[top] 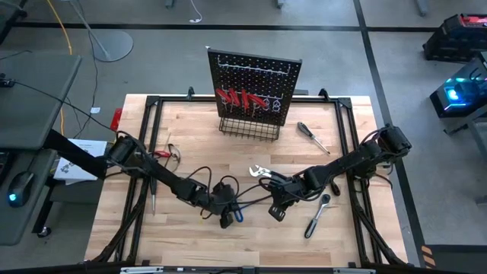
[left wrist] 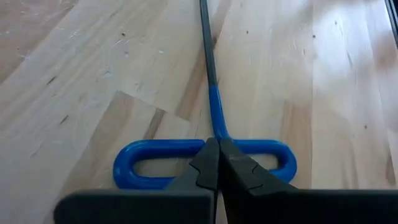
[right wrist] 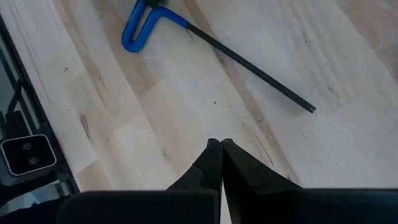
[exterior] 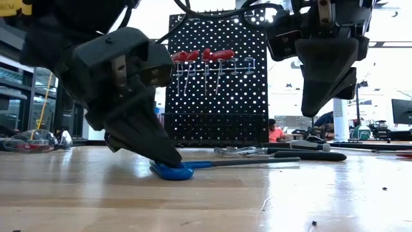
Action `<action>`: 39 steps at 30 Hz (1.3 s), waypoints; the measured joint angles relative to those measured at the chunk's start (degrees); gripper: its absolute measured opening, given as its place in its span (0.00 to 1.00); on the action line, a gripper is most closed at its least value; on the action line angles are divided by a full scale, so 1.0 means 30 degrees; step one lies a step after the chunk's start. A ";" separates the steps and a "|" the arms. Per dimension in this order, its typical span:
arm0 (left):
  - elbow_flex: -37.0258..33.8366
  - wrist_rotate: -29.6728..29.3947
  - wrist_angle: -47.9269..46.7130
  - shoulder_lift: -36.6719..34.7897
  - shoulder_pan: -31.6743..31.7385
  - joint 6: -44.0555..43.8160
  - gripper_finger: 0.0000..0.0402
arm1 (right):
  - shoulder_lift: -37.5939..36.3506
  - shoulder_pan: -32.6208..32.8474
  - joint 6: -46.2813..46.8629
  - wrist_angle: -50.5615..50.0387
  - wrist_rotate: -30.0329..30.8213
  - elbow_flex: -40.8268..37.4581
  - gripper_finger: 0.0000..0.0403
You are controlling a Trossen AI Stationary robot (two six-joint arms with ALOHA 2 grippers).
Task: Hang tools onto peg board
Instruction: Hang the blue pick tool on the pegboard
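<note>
Pegboard work looks partly done: the black perforated metal peg board (top: 255, 90) stands at the top centre of the high view with red-handled screwdrivers (top: 237, 97) already on its hooks, while other tools lie flat on the pale wooden table (top: 190, 137) — likely waiting their turn. A black-handled screwdriver (top: 313, 137) lies right of the board, a chrome ratchet (top: 316, 215) at lower right of centre, a silver adjustable wrench near the middle.

The left gripper (left wrist: 217, 163), fingers clenched together, holds the middle of the looped handle of the blue-handled T-key (left wrist: 208, 158) at the lower centre of the high view; I judge it is bringing the key to the right gripper. The key lies flat, its dark shaft running straight away from the left gripper, its long axis reaching toward the right arm.

The right gripper (right wrist: 220, 149) hangs clear above bare wood, pinched shut and empty — near the shaft's tip, not touching it.
</note>
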 joint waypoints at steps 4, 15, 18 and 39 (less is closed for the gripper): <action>0.0024 -0.0605 0.0435 0.0626 -0.0317 -0.0969 0.00 | 0.0000 0.0007 0.0059 0.0079 -0.0160 0.0000 0.00; -0.0104 -0.3370 0.0702 0.0910 -0.1564 -0.2314 0.00 | 0.0007 -0.0698 -0.1571 -0.3463 0.0355 0.0000 0.17; -0.0104 -0.3907 0.0849 0.1141 -0.1780 -0.2712 0.00 | 0.0007 -0.1048 -0.3691 -0.2847 0.0646 0.0000 0.31; -0.0104 -0.5753 0.1115 0.1370 -0.2571 -0.3052 0.00 | 0.0663 -0.2507 -1.3784 -0.0697 -0.0835 0.0007 0.66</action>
